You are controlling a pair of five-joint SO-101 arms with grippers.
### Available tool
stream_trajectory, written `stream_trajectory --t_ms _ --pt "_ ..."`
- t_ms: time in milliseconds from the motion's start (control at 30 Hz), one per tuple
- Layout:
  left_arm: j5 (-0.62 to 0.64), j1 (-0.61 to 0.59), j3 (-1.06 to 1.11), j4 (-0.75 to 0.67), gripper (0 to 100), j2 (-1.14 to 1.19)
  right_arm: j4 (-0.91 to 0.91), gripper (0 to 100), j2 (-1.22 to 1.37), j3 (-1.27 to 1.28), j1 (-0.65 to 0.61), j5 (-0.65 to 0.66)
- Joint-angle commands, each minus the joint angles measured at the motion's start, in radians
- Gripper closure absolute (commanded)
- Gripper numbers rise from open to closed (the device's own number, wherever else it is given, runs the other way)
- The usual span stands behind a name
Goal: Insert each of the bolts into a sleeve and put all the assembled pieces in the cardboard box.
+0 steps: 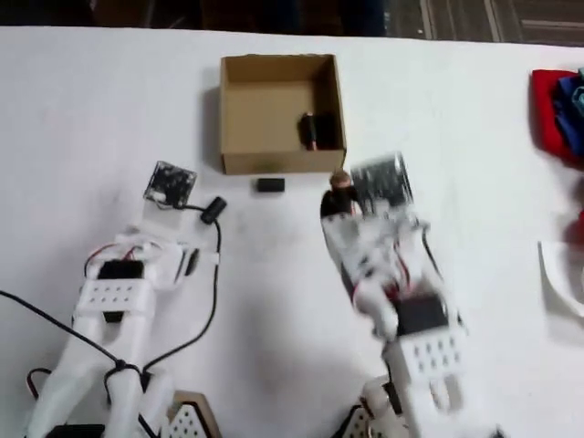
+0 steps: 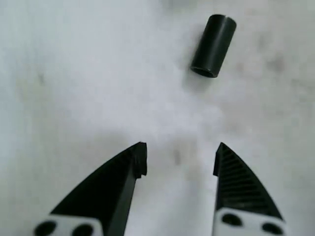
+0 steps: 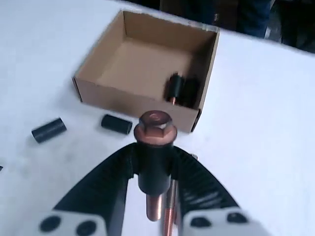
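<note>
Being pinched by the right gripper (image 3: pixel 155 157), a sleeved bolt (image 3: pixel 155 129) is held at the cardboard box's (image 1: pixel 239 119) five o'clock, likely for deposit; the left gripper (image 2: pixel 179 157) is spread before a loose sleeve (image 2: pixel 213 45).

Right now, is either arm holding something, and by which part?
The right tool holds a sleeve with a bolt through it, gripping the sleeve's sides; the bolt's head sticks out. The left tool is open and holds nothing.

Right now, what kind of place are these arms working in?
Probably a robot test bench: plain white table, cardboard box, a loose black sleeve, and the right gripper holding a sleeved bolt.
</note>
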Motion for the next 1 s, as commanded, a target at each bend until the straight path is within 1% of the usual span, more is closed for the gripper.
stream_trajectory --t_ms 0,133,267,333,400,467,600,700,767,833,967 --pt "0.034 -0.002 0.016 -0.055 77 0.0 0.182 97.8 0.375 -0.439 0.025 0.008" --pt "0.043 0.0 0.03 -0.08 77 0.0 0.39 97.8 0.688 -0.848 0.065 0.006" --pt "0.038 0.0 0.033 -0.078 77 0.0 0.515 97.8 0.946 -1.168 0.073 0.005" --pt "0.038 0.002 0.033 -0.078 77 0.0 0.524 97.8 1.069 -1.303 0.062 -0.011" --pt "0.038 0.002 0.033 -0.078 77 0.0 0.524 97.8 1.193 -1.445 0.053 -0.077" --pt "0.038 0.002 0.035 -0.078 77 0.0 0.532 97.8 1.325 -1.594 0.048 -0.109" --pt "0.038 0.002 0.035 -0.078 77 0.0 0.628 97.8 1.563 -1.898 0.035 -0.106" --pt "0.041 0.002 0.035 -0.078 77 0.0 0.727 97.8 1.704 -2.111 0.031 -0.106" --pt "0.041 0.002 0.035 -0.078 77 0.0 0.756 97.8 1.788 -2.229 0.019 -0.106" --pt "0.041 0.002 0.035 -0.078 77 0.0 0.753 97.8 1.86 -2.332 0.01 -0.114" --pt "0.041 0.002 0.035 -0.078 77 0.0 0.685 97.8 1.94 -2.441 -0.027 -0.106"
